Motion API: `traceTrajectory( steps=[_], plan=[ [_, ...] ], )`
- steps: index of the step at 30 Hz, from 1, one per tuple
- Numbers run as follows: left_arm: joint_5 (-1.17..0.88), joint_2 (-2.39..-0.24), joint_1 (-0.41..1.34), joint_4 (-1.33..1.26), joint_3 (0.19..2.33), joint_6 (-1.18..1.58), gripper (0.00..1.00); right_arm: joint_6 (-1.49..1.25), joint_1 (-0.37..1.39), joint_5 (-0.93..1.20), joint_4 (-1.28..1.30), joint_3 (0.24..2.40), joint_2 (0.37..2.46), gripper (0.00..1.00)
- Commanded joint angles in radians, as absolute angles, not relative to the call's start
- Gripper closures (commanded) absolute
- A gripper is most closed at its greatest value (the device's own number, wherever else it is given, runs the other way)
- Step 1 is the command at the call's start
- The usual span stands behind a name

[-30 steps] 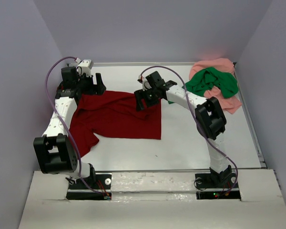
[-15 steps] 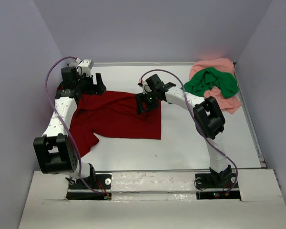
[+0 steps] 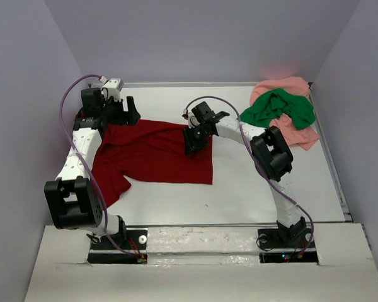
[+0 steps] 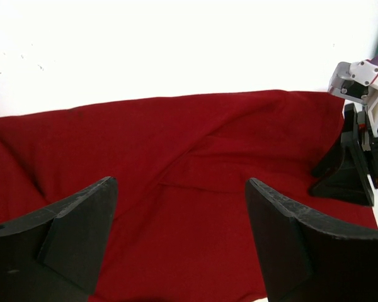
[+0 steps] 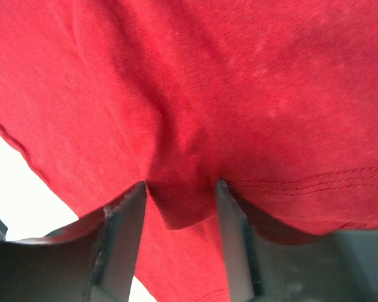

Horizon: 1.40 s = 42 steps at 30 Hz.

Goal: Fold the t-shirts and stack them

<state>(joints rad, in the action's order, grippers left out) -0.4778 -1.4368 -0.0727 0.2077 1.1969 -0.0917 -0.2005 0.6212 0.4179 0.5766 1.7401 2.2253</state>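
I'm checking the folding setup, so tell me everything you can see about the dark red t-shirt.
The red t-shirt is soft, matte knit cloth, spread mostly flat on the white table, left of centre, with shallow wrinkles and one sleeve sticking out toward the near left. The right gripper is closing on a raised fold in its right part; the open left gripper hangs above its far left edge.

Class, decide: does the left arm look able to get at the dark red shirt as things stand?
Probably yes. The left tool hangs open over the red shirt with nothing between them; the right tool has cloth between its fingers in the shirt's right part.
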Motion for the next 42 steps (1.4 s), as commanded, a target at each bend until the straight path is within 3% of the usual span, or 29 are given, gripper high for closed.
traceTrajectory(
  steps=[1,3,9,31,42],
  plan=[
    [-0.5,-1.408,-0.066,0.176,1.198,-0.092,0.09,-0.204,0.626,0.439,0.603,1.747,2.25,0.6],
    [-0.5,-1.407,-0.066,0.176,1.197,-0.091,0.09,-0.204,0.626,0.434,0.603,1.744,2.25,0.75],
    [-0.5,-1.402,-0.066,0.176,1.198,-0.092,0.09,-0.201,0.626,0.416,0.606,1.749,2.241,1.0],
    [-0.505,-1.393,-0.066,0.175,1.183,-0.103,0.1,-0.012,0.608,0.193,0.768,2.077,2.269,1.0],
    [-0.508,-1.399,-0.066,0.192,1.203,-0.107,0.09,0.049,0.54,0.15,0.767,1.961,2.218,1.0]
  ],
)
